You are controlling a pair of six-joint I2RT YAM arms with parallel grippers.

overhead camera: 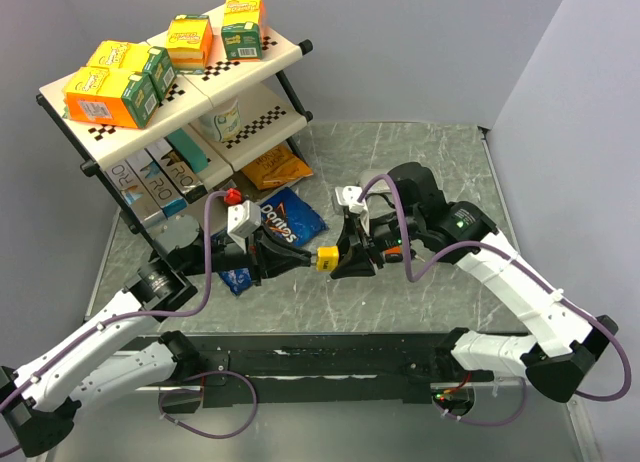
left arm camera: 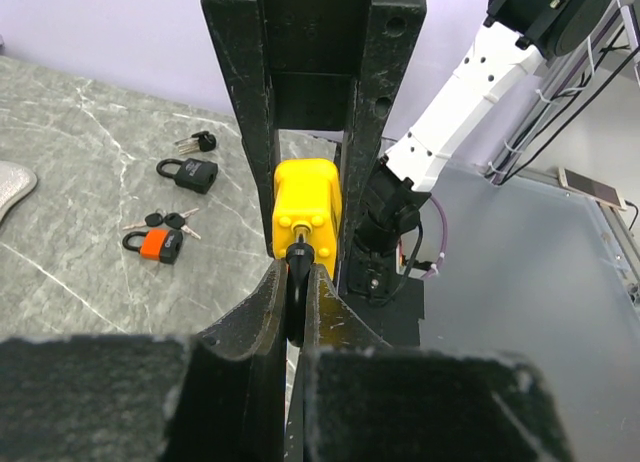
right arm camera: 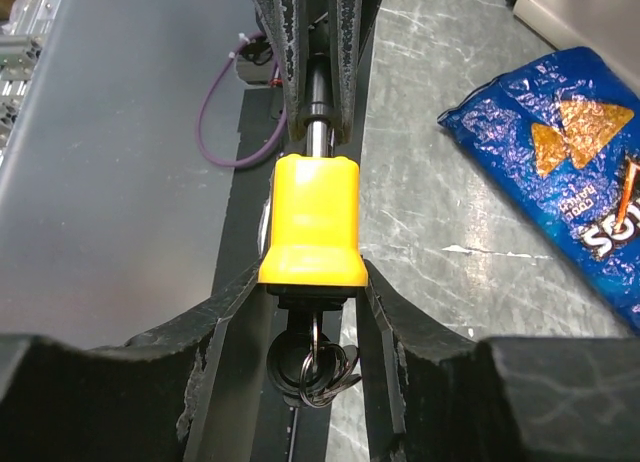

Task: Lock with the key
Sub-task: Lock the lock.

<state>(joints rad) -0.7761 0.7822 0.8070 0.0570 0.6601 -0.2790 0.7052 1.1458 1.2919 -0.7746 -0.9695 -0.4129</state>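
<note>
A yellow padlock (overhead camera: 326, 259) (left arm camera: 307, 197) (right arm camera: 312, 217) is held in the air between my two grippers. The left gripper (overhead camera: 302, 261) (left arm camera: 297, 274) is shut on the black head of the key (left arm camera: 297, 282). The key's thin metal blade (right arm camera: 318, 134) goes into the middle of the padlock's end face. The right gripper (overhead camera: 342, 259) (right arm camera: 314, 282) has its fingers pressed against the padlock's two sides. Under the padlock, between the right fingers and touching neither, hangs a round black piece with metal rings (right arm camera: 312, 364).
A blue chips bag (overhead camera: 290, 220) (right arm camera: 560, 152) lies behind the grippers, with a two-level rack of boxes (overhead camera: 180, 92) at the back left. A black padlock (left arm camera: 190, 174) and an orange padlock (left arm camera: 158, 245) lie on the marble table with small keys beside them.
</note>
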